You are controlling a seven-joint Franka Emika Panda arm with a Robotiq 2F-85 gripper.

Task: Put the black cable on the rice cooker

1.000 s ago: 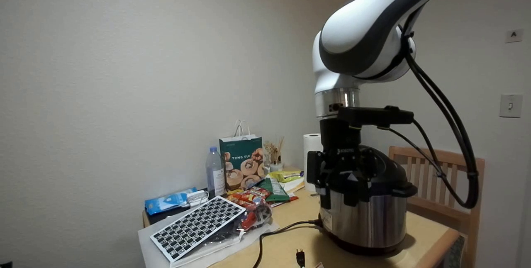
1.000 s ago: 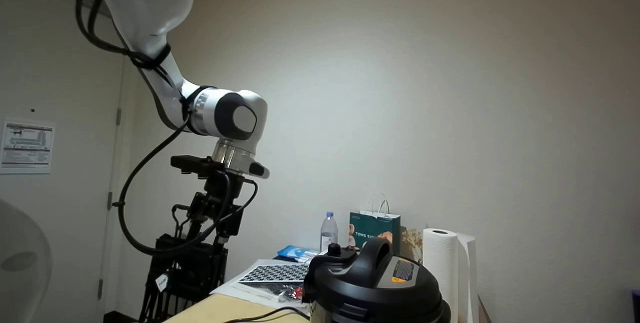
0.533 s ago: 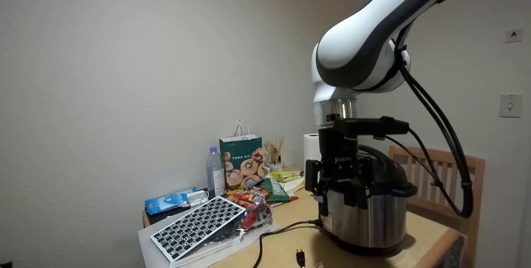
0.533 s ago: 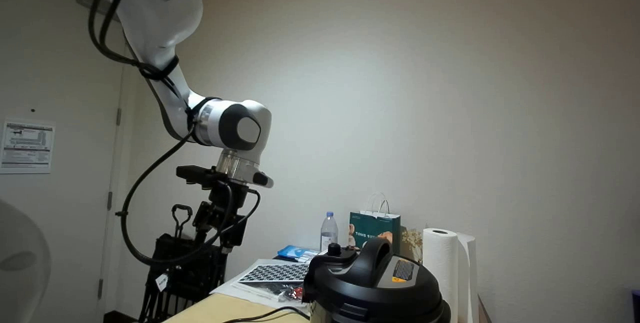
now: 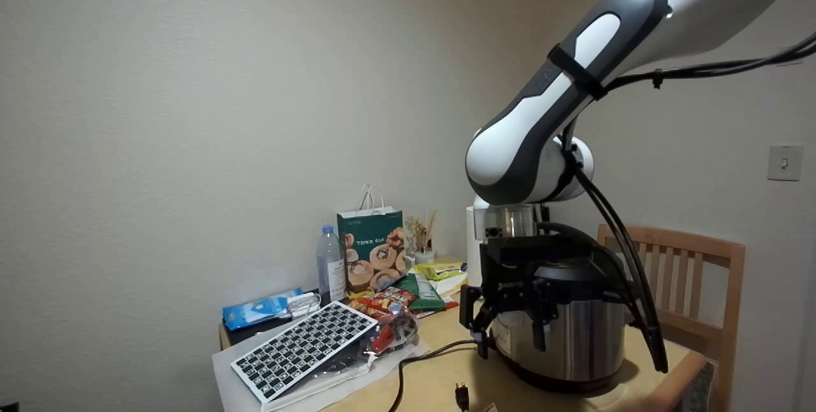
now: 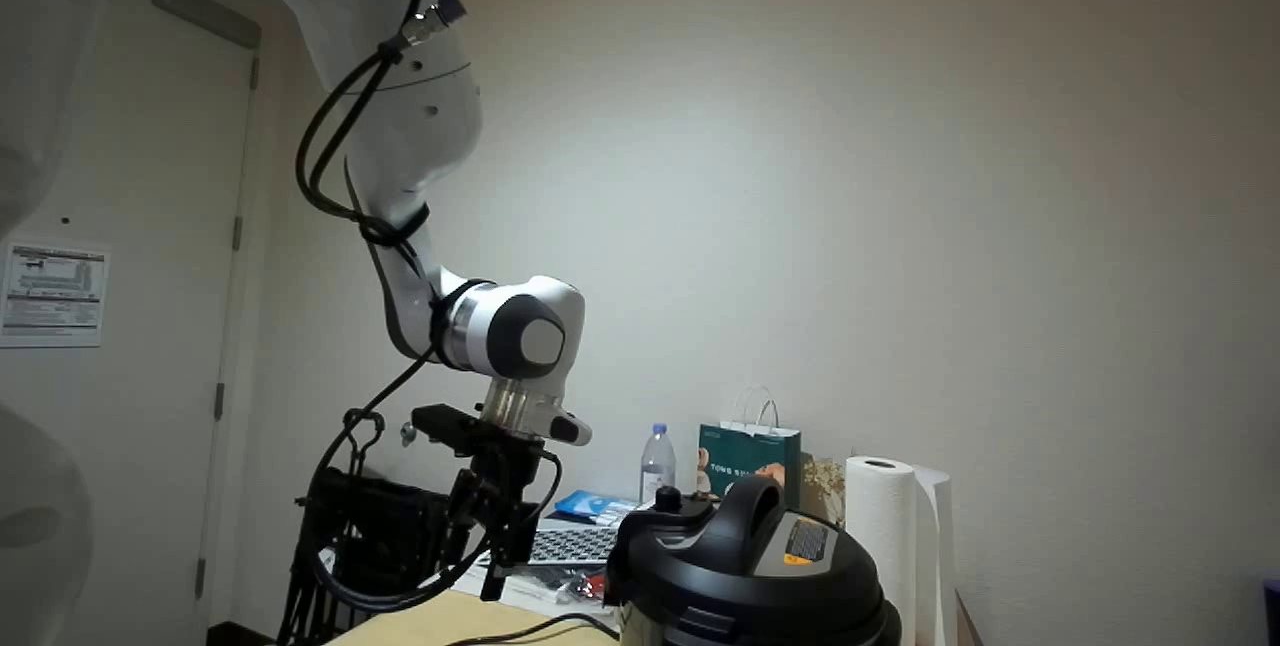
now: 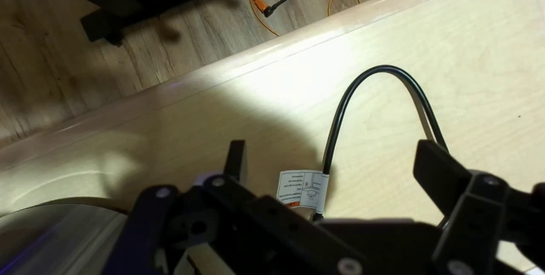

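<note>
The rice cooker (image 5: 583,342) stands on the table with its black lid shut; it also shows in an exterior view (image 6: 740,586) and at the lower left of the wrist view (image 7: 64,241). The black cable (image 5: 433,353) curves over the table from the cooker's base; its plug (image 5: 462,397) lies nearer the camera. In the wrist view the cable (image 7: 385,69) forms a loop, with a white tag (image 7: 300,187) on it. My gripper (image 5: 512,345) is open and empty, in front of the cooker. In the wrist view the gripper (image 7: 332,151) has the tagged stretch between its spread fingers, apparently below them.
A white board with dark squares (image 5: 305,351), snack packets (image 5: 389,300), a bottle (image 5: 331,265) and a green bag (image 5: 371,246) lie or stand beside the cable. A paper towel roll (image 6: 880,546) stands behind the cooker. The table edge (image 7: 213,75) crosses the wrist view.
The arm and open gripper have moved down toward the table, slightly left in one exterior picture and rightward in the opposite one. The cable and cooker have not moved.
</note>
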